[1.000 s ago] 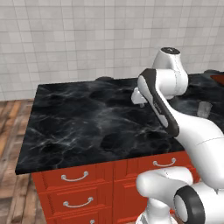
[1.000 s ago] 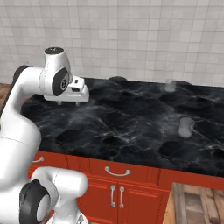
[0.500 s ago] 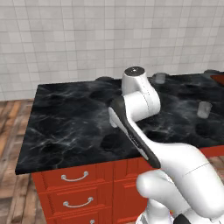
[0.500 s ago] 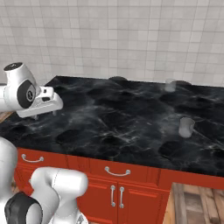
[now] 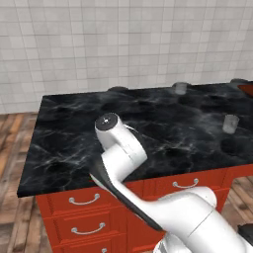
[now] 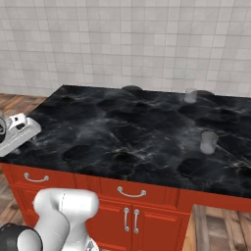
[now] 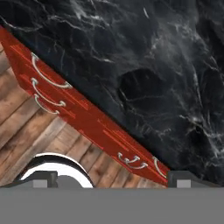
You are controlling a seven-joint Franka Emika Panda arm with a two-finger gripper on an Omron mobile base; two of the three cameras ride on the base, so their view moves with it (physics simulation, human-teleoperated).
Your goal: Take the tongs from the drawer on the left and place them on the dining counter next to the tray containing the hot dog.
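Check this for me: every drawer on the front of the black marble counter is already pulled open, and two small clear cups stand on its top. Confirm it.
Not quite. The drawers are all shut, their fronts flush with the red-orange base and the silver handles in line; both base views and the hand view show this. The rest holds: two small clear cups do stand on the black marble counter.

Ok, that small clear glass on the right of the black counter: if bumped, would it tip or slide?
The glass stands upright and looks slightly taller than wide, so a high knock would probably tip it. The dining counter looks polished, so a low push likely slides it. Being see-through, it may be breakable.
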